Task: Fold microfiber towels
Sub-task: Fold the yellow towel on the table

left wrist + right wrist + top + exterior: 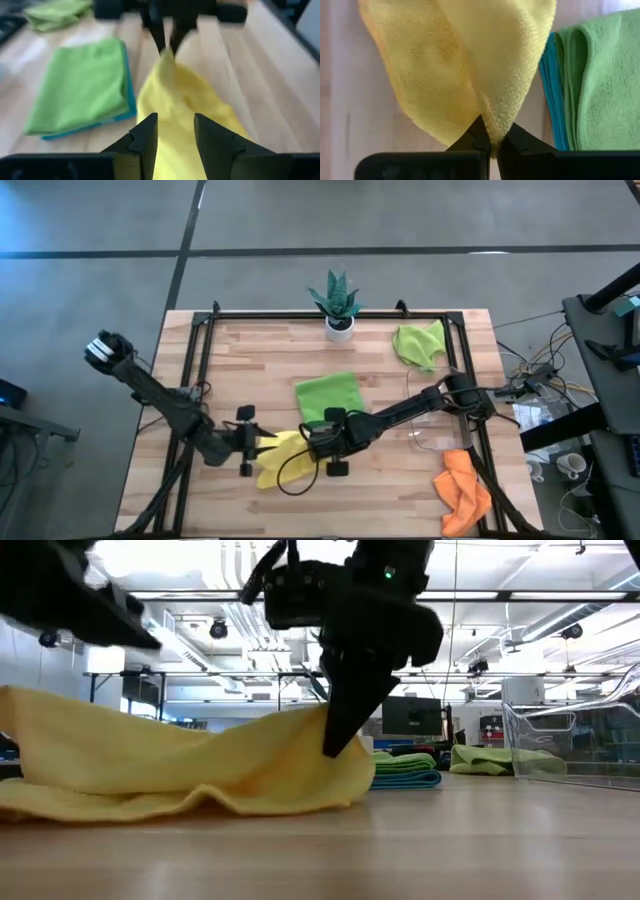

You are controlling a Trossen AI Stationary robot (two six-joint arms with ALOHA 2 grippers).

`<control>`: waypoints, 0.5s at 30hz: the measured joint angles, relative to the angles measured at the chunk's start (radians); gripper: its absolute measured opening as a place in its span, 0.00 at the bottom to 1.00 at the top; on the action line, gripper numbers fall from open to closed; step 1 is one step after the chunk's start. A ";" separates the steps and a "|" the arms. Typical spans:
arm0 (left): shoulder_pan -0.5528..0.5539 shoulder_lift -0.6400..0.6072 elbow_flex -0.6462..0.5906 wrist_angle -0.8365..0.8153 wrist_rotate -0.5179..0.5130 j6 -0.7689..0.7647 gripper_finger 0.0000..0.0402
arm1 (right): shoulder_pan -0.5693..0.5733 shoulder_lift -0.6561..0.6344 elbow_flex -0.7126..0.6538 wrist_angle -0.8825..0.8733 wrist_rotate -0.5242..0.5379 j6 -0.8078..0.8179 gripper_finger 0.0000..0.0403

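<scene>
pinching yellow towel (485, 65) edge: right pincer (492, 142); left pincer (175, 137) released beside.

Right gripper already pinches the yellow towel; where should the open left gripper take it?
On the free edge of the yellow towel nearest the left gripper, coming in low from its own side, opposite the right gripper. That edge lies slack below its open fingers.

Yellow towel (485, 60); lime-green towel (600, 80)
</scene>
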 joint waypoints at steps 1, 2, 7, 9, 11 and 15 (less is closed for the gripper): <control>0.002 0.021 0.006 -0.001 0.021 0.000 0.28 | 0.000 0.000 0.005 -0.008 -0.004 -0.005 0.02; 0.002 0.038 0.015 -0.002 0.040 0.000 0.28 | 0.000 -0.001 0.011 -0.020 -0.004 -0.008 0.02; -0.050 0.100 0.137 -0.159 0.122 0.007 0.28 | 0.000 -0.003 0.016 -0.061 -0.004 -0.008 0.02; -0.084 0.147 0.216 -0.328 0.139 0.006 0.28 | 0.000 -0.003 0.014 -0.065 -0.004 -0.008 0.02; -0.118 0.201 0.296 -0.505 0.139 0.027 0.28 | -0.001 -0.003 0.014 -0.068 -0.004 -0.008 0.02; -0.160 0.330 0.410 -0.645 0.114 0.114 0.28 | -0.006 -0.003 0.013 -0.067 -0.004 -0.008 0.02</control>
